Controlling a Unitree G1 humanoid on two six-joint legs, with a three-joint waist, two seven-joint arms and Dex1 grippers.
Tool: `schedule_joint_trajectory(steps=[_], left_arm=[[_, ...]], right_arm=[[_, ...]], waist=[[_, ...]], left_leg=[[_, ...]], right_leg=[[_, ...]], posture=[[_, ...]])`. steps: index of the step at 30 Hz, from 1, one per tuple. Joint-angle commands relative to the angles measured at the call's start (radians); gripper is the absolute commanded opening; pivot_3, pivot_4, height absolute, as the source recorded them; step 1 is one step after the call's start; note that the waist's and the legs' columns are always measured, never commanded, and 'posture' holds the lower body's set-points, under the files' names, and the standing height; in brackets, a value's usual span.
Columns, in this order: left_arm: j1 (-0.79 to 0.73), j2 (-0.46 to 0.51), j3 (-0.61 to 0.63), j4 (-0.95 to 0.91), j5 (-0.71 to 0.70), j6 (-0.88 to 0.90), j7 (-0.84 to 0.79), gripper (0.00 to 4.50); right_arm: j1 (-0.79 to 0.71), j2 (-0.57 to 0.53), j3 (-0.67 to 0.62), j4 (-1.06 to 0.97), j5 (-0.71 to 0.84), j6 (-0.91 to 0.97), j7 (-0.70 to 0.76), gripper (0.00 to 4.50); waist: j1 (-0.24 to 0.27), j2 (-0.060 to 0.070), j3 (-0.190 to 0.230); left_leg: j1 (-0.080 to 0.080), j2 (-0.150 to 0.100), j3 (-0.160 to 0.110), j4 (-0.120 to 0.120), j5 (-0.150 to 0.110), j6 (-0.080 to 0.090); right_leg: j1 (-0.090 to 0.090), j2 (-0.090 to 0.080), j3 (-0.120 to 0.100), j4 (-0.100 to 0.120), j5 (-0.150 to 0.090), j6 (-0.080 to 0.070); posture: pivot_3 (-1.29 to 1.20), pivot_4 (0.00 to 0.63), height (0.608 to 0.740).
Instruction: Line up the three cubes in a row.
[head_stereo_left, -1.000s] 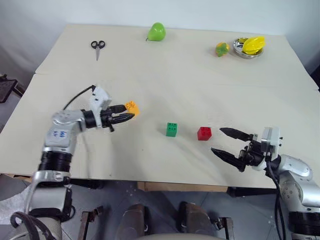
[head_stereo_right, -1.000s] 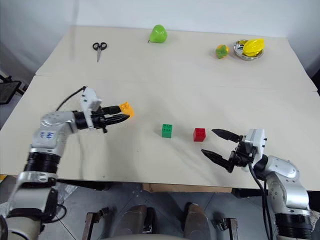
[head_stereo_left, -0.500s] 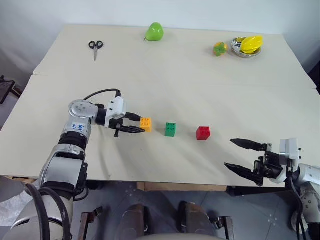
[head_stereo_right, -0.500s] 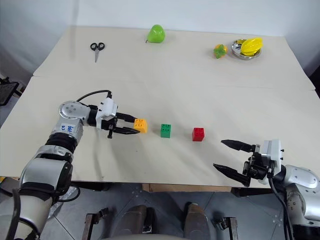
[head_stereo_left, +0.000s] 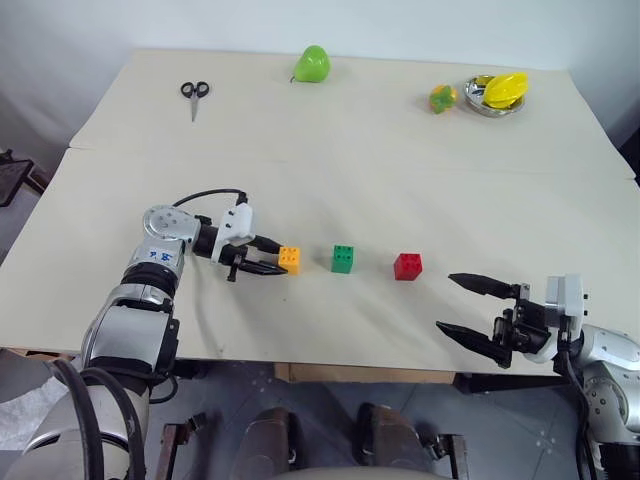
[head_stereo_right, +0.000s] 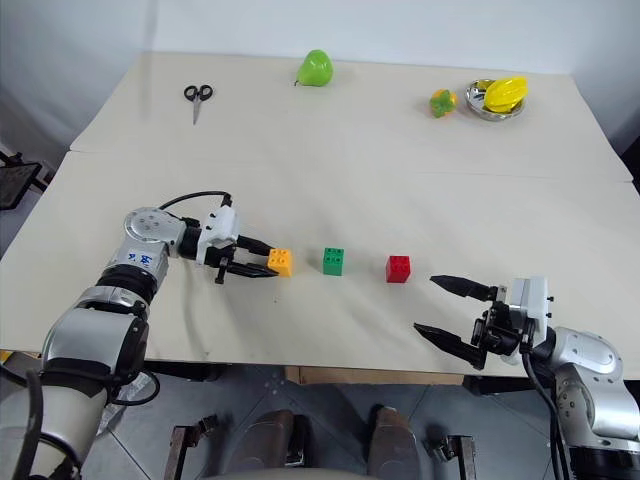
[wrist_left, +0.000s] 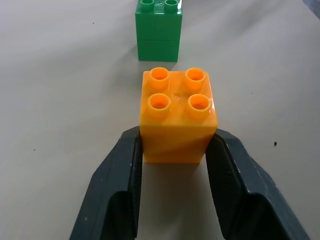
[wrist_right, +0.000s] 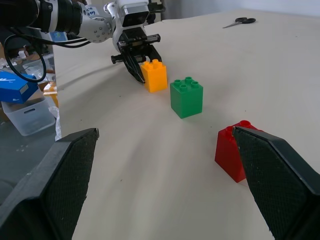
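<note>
Cubes are sitting in a row on the surface: the orange-yellow cube just left of the green cube, the red cube right of green. My left jaws are flanking orange-yellow's smooth plastic sides, so I cannot tell whether they are gripping or letting go. My right jaws are hanging wide apart, near red, holding nothing. Studded tops are facing up.

- A lab or robot test room, by the look of it: a wide beige counter stands before a bare white wall.
- Props lie scattered: toy cubes at centre, scissors at 11 o'clock, a plastic pear at 12, a metal bowl at 1.
- Beside the counter's edge stand a clear storage bin and a blue box.
</note>
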Motion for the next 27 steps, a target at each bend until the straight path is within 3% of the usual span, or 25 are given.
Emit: schedule_joint_trajectory(steps=[1,4,10,13,19,27], left_arm=[[-0.017,0.022,0.034,-0.031,-0.025,0.01,-0.082,3.04],[0.022,0.077,0.046,-0.143,-0.118,0.043,-0.114,3.88],[0.183,0.239,0.074,-0.396,-0.307,0.236,-0.115,3.88],[0.334,0.283,0.156,-0.537,-0.336,0.186,-0.053,3.88],[0.57,0.301,0.247,-0.843,-0.423,0.372,0.071,3.88],[0.643,0.275,0.287,-0.981,-0.429,0.408,0.148,3.88]], right_arm=[[-0.007,-0.008,-0.011,-0.033,0.027,0.008,0.007,4.5],[-0.027,-0.026,-0.021,-0.02,0.033,0.023,0.021,4.5],[-0.091,-0.054,-0.049,0.011,0.059,0.059,0.027,4.5],[-0.09,-0.073,-0.044,0.022,0.048,0.051,0.061,4.5],[-0.149,-0.087,-0.032,0.058,0.049,0.059,0.096,4.5],[-0.182,-0.091,-0.002,0.118,0.007,0.031,0.145,4.5]], waist=[[0.0,0.0,0.0],[0.0,0.0,0.0],[-0.023,0.0,0.0],[-0.023,0.0,0.0],[-0.018,0.0,0.0],[-0.022,0.0,0.0]], left_leg=[[0.0,0.0,0.0,0.0,0.0,0.0],[0.0,0.0,-0.002,0.0,0.0,0.0],[0.0,0.001,-0.003,-0.001,0.0,0.0],[0.0,0.001,-0.003,-0.001,0.0,0.0],[0.0,0.005,-0.004,0.001,-0.001,0.001],[0.001,0.005,-0.004,0.0,-0.001,0.0]], right_leg=[[0.0,0.0,0.0,0.0,0.0,0.0],[0.0,0.0,0.0,0.0,0.0,0.0],[-0.001,0.0,0.0,0.0,0.0,0.0],[-0.001,0.0,0.001,0.0,0.0,0.0],[0.001,-0.002,0.001,0.001,0.0,0.0],[0.001,-0.001,0.001,0.001,0.0,0.0]], posture=[[0.0,0.15,0.74],[0.0,0.15,0.74],[0.0,0.15,0.74],[0.0,0.15,0.74],[0.0,0.15,0.74],[0.0,0.15,0.74]])
